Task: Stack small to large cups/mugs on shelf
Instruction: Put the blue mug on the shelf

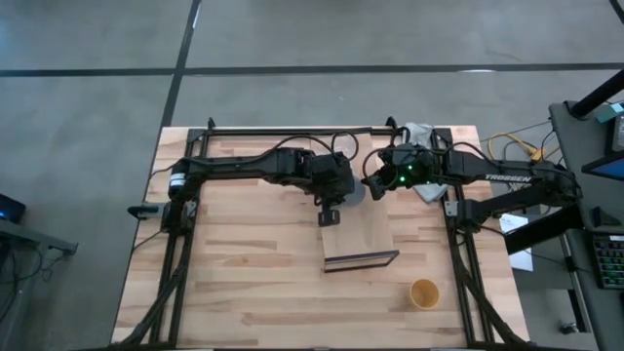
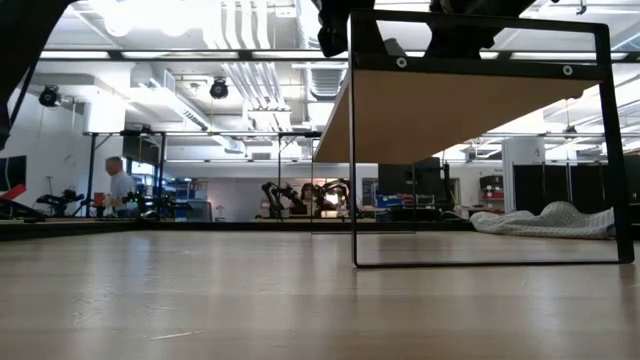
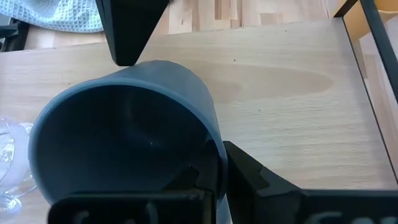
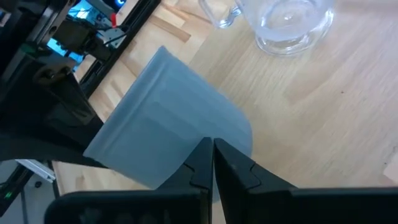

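The blue-grey mug [image 3: 124, 143] sits on the light-wood shelf [image 1: 366, 237] near its far end, tilted over in the grip of the left gripper [image 3: 214, 171], whose fingers pinch the mug's rim with one finger inside the mouth and one outside the wall. The mug appears rigid, smooth and moderately weighty; a rim pinch is judged adequate, but the glazed-looking surface could slip if the hold is shallow, and the handle is not visible from either wrist. The right gripper [image 4: 211, 158] hovers just beside the mug's outer wall with its two fingers drawn together and nothing between them. The small clear glass cup [image 4: 286, 22] stands upright on the shelf just beyond the mug; it is judged light, hard, slippery and breakable, best taken across the body or rim with modest force. The yellow-orange cup [image 1: 424, 292] stands upright on the slatted tabletop [image 1: 244, 263], well apart from the shelf, toward the near right corner. A white cloth [image 1: 421, 136] lies at the far edge behind the right arm. The shelf is a flat board on a thin dark frame, raised above the table, level and dry. Beyond lies an open workshop with overhead ducting and a person [image 2: 118, 185] standing far off
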